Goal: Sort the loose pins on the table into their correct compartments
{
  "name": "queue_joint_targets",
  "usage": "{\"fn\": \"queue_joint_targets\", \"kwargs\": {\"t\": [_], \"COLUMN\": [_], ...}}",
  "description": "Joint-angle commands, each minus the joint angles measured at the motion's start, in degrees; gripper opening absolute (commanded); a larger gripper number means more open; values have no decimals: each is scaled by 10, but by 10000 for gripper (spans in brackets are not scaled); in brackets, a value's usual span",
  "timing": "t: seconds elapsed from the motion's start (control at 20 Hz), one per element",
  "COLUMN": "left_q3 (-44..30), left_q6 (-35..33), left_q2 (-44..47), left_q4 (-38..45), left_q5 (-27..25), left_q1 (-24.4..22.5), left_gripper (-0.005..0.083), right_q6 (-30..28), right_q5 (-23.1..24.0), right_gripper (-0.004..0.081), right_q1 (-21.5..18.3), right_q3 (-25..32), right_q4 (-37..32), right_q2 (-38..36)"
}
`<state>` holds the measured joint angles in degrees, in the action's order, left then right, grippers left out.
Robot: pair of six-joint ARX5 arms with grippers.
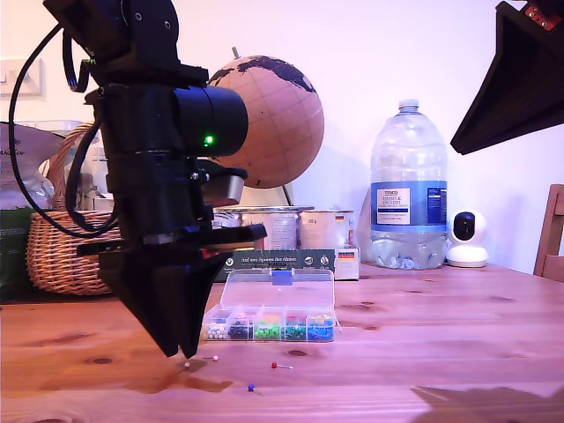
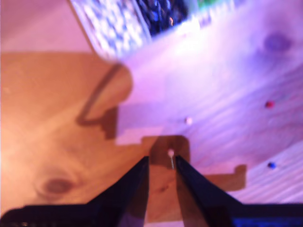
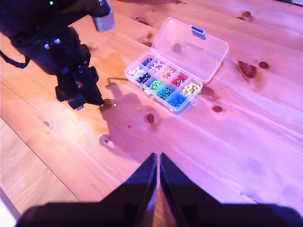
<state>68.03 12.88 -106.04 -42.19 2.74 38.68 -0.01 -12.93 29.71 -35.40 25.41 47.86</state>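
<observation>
**Pins loose on the table, first gripper down at one of them**

Tabletop of reddish-brown knotted wood (image 1: 458, 335) fills the scene. At the exterior view's left, the black first gripper (image 2: 162, 163) points down with its tips just above the wood. Its fingers stand a little apart, holding nothing. The black second gripper (image 3: 157, 156) hangs high over the table. Its fingers are drawn together to a thin slit with nothing between them.

A clear plastic box with a blue clasp (image 1: 273, 308) sits near the middle of the table, its lid lying open at the back. Its small compartments (image 3: 163, 85) hold masses of sorted coloured pin heads.

Four tiny ball-headed pins lie on bare wood in front of the box:

- The white pin (image 1: 187, 363) rests right at the first gripper's tips, in the gap between them in the first wrist view.
- The pink pin (image 1: 215, 358) lies just beside it.
- The red pin (image 1: 274, 364) lies further toward the exterior view's right.
- The blue pin (image 1: 250, 386) lies nearest the exterior camera.
</observation>
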Motion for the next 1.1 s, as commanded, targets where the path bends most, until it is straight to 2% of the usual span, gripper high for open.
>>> {"fn": "queue_joint_targets", "kwargs": {"t": [0.0, 0.25, 0.55, 1.05], "left_q3": [7, 31, 38, 38], "left_q6": [-5, -5, -13, 26], "left_q2": [-24, -46, -49, -49], "left_q4": [0, -2, -63, -37], "left_q5": [-2, 4, 2, 13], "left_q1": [-1, -1, -1, 1], "left_gripper": [151, 151, 151, 151], "right_q6": [2, 2, 2, 2], "right_q5": [0, 0, 0, 0], "right_gripper": [-13, -13, -13, -13], "right_q1": [2, 2, 2, 2], "right_q3": [8, 8, 8, 8], "right_q4": [-4, -5, -5, -9], "right_q2": [3, 3, 3, 3]}}
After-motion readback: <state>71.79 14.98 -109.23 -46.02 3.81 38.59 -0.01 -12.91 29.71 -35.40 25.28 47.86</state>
